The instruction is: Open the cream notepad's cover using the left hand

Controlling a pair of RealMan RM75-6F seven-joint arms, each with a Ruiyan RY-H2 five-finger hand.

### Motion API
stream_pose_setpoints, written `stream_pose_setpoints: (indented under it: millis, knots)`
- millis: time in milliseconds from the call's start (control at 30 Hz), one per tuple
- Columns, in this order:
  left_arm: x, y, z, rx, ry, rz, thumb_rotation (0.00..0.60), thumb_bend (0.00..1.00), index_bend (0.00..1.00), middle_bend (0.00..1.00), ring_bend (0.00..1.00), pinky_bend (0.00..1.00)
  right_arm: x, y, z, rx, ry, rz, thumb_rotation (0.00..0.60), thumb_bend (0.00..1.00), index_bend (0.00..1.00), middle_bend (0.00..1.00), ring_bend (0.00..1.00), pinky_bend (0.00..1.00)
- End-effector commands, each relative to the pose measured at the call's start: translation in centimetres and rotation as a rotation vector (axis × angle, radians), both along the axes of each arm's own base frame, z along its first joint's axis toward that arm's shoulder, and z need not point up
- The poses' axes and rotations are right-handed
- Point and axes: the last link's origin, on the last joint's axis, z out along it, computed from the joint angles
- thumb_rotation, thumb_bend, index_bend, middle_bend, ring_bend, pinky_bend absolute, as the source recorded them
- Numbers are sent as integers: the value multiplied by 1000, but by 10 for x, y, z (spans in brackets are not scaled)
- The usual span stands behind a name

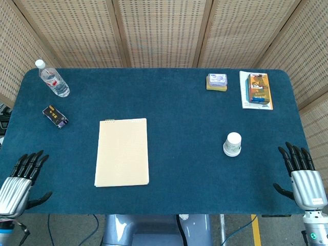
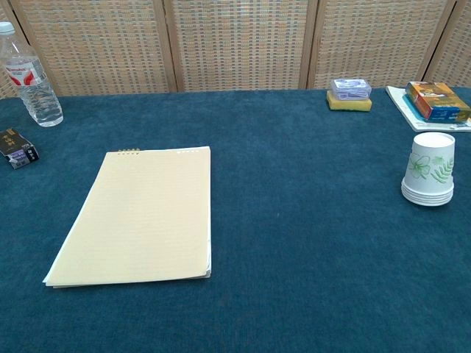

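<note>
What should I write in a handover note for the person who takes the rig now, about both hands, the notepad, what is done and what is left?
Left hand: open, holds nothing, at the near left table edge, apart from the notepad.
Right hand: open, holds nothing, at the near right edge.
Cream notepad: flat on the blue table, left of centre, cover closed, binding at the far edge.
Paper cups stand to the right, out of the way.
Done: nothing on the notepad yet.
Left: bring the left hand to the notepad, lift the cover, probably from the near edge, and fold it open.

Cream notepad [image 1: 122, 152]; dark blue table [image 1: 179, 107]; white cup [image 2: 429, 168] with green leaf print; yellow sponge [image 2: 349, 102].
</note>
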Motion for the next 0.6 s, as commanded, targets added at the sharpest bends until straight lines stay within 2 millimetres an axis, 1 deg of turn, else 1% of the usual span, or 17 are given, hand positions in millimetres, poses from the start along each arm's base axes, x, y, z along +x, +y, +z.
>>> stream_pose_setpoints:
  millis: [33, 67, 133, 167, 400, 467, 600]
  knots:
    - [10, 16, -34, -98, 45, -101, 600, 413, 0, 0, 0, 0, 0, -1, 1, -1, -7, -1, 600, 0, 48, 0, 0, 0]
    - [14, 21, -48, -131, 60, -136, 600, 411, 0, 0, 0, 0, 0, -1, 1, -1, -11, -2, 600, 0, 48, 0, 0, 0]
    - [17, 26, -61, -158, 72, -165, 600, 408, 0, 0, 0, 0, -1, -2, 1, 2, -11, -3, 600, 0, 49, 0, 0, 0]
    - [20, 29, -71, -178, 82, -183, 600, 406, 0, 0, 0, 0, -1, -2, 1, 5, -10, -5, 600, 0, 51, 0, 0, 0]
    - [29, 36, -115, -258, 116, -207, 600, 405, 0, 0, 0, 0, -4, -4, -1, 19, -7, -23, 600, 0, 60, 0, 0, 0]
    - [28, 39, -126, -284, 116, -195, 600, 405, 0, 0, 0, 0, -4, -5, -2, 20, -6, -22, 600, 0, 59, 0, 0, 0]
    - [29, 44, -140, -303, 115, -184, 600, 405, 0, 0, 0, 0, -5, -5, -2, 21, -4, -25, 600, 0, 59, 0, 0, 0]
